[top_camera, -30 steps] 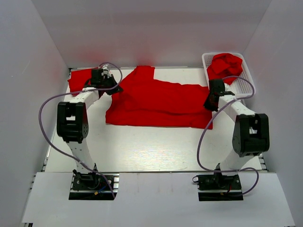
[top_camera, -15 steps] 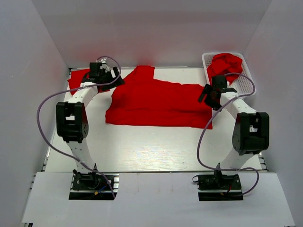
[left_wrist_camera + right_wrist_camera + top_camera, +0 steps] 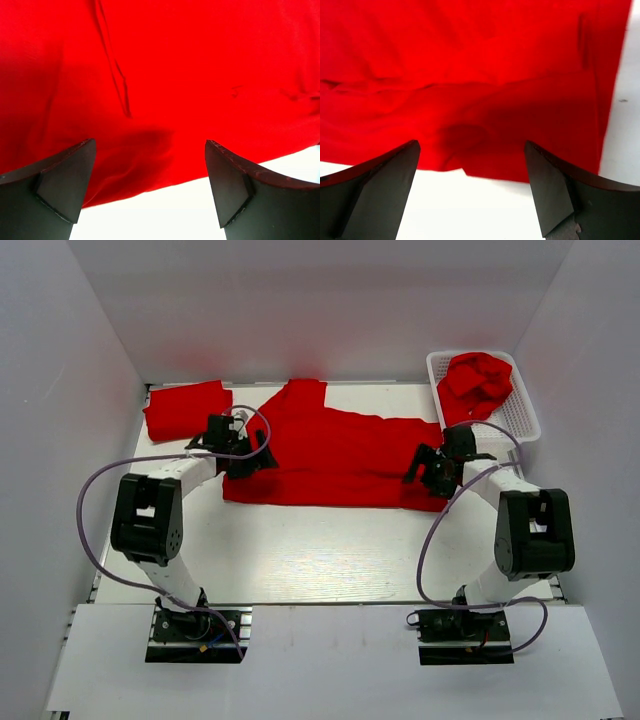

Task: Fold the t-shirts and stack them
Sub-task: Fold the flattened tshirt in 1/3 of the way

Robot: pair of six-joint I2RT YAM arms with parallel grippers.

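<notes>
White table [image 3: 300, 550] carries the red t-shirt [image 3: 335, 455] spread across its middle, a folded one [image 3: 185, 408] far left, others [image 3: 478, 378] crumpled in the basket [image 3: 524, 420]. Over the spread shirt's near edge the left tool [image 3: 247, 455] and right tool [image 3: 428, 468] hang wide open: mid-fold, likely; next, both must pinch that edge.

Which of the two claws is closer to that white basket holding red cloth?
The right gripper: it hovers open over the right end of the spread t-shirt, near the basket. The left gripper hovers open over the opposite, left end.
</notes>
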